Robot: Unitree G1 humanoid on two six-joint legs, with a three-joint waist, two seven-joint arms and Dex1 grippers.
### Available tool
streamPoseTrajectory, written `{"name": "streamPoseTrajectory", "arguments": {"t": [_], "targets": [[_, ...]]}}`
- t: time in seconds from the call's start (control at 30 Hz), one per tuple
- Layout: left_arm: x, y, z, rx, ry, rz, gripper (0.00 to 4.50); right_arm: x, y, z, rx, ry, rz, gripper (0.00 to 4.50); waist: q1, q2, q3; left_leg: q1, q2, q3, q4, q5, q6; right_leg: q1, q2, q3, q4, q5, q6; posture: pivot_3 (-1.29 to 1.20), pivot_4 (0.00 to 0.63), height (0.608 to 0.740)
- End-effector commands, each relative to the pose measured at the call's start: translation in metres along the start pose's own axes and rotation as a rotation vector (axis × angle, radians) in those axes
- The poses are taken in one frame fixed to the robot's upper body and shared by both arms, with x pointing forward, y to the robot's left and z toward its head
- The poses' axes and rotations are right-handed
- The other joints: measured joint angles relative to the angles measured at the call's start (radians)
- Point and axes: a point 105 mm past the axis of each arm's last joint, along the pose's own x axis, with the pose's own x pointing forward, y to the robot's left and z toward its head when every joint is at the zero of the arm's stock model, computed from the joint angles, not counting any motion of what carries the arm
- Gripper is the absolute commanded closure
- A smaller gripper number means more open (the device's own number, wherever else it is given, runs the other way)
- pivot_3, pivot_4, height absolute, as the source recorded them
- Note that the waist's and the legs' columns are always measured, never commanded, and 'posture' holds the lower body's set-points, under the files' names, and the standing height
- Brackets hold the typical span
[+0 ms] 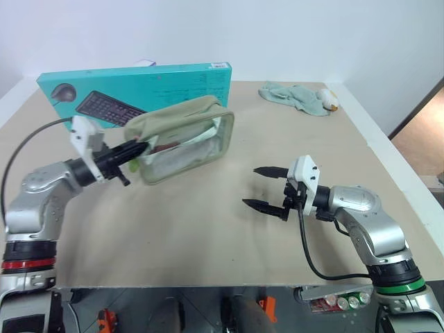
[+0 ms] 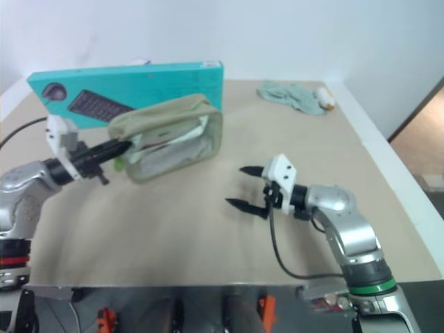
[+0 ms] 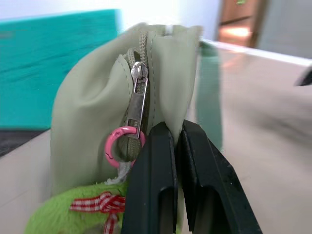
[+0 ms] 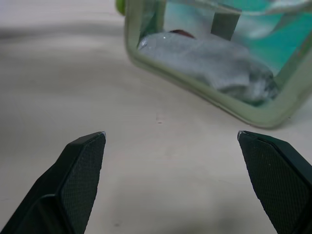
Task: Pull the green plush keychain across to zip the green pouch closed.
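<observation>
olive fabric of the green pouch (image 1: pixel 182 137) still gapes unzipped, the green plush keychain (image 3: pixel 73 217) unpulled beside the left gripper's (image 1: pixel 139 147) pressed-together fingers, while the right gripper's (image 1: pixel 266 188) fingers are spread, holding nothing.

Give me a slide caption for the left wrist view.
Shut left tool at the green pouch's zipper end, beside the plush keychain.

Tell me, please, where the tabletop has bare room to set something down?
Bare: the near strip between the left gripper and right gripper, and the stretch between the green pouch and the teal cloth. Crowded: the far left, where the pouch sits against the keyboard box.
</observation>
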Motion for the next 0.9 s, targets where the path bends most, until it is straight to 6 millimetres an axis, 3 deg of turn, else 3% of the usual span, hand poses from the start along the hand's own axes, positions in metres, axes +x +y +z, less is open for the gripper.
{"name": "streamPoseTrajectory", "arguments": {"t": [0.03,0.2,0.4,0.5,0.6,0.77,0.9], "targets": [[0.022,-0.026,0.023,0.041,-0.068,-0.145,4.46,-0.023,-0.021,0.011,-0.051,-0.005,-0.101,0.00,0.000,0.000,0.000,0.000,0.000,0.000,0.000,0.000,0.000,0.000,0.000,0.000,0.000,0.000,0.000,0.00,0.150,0.740],[0.042,-0.048,0.035,0.036,-0.113,-0.265,4.46,-0.046,-0.034,0.004,-0.053,0.030,-0.199,0.00,0.000,0.000,0.000,0.000,0.000,0.000,0.000,0.000,0.000,0.000,0.001,0.000,0.000,0.000,0.000,0.00,0.150,0.740],[0.040,-0.058,0.043,0.059,-0.113,-0.346,4.46,-0.069,-0.038,-0.004,-0.018,0.048,-0.278,0.00,-0.004,0.001,0.000,0.000,0.001,-0.002,0.000,0.000,0.000,0.000,0.003,0.001,0.000,0.000,0.000,0.00,0.150,0.740],[0.040,-0.048,0.031,0.098,-0.059,-0.302,4.46,-0.083,-0.040,-0.003,0.015,0.023,-0.331,0.00,-0.003,0.001,0.000,0.001,0.002,-0.002,0.000,0.000,0.000,0.000,0.004,0.001,0.000,0.001,-0.001,0.00,0.150,0.740],[0.042,-0.053,0.027,0.131,-0.051,-0.308,4.46,-0.096,-0.035,-0.002,0.024,0.032,-0.352,0.00,-0.002,0.001,0.000,0.001,0.002,-0.001,0.000,0.000,0.001,0.000,0.004,0.000,0.000,0.001,-0.001,0.00,0.150,0.740],[0.041,-0.062,0.022,0.129,-0.033,-0.339,4.46,-0.104,-0.029,0.008,0.021,0.024,-0.371,0.00,-0.003,0.001,0.000,0.001,0.001,-0.001,0.000,0.000,0.001,0.000,0.003,0.002,0.000,0.001,-0.001,0.00,0.150,0.740],[0.040,-0.067,0.022,0.080,-0.024,-0.322,4.46,-0.099,-0.026,0.024,-0.010,-0.008,-0.372,0.00,-0.003,0.001,0.000,0.001,0.001,-0.002,0.000,0.001,0.001,0.000,0.003,0.002,0.000,0.001,0.000,0.00,0.150,0.740]]}}
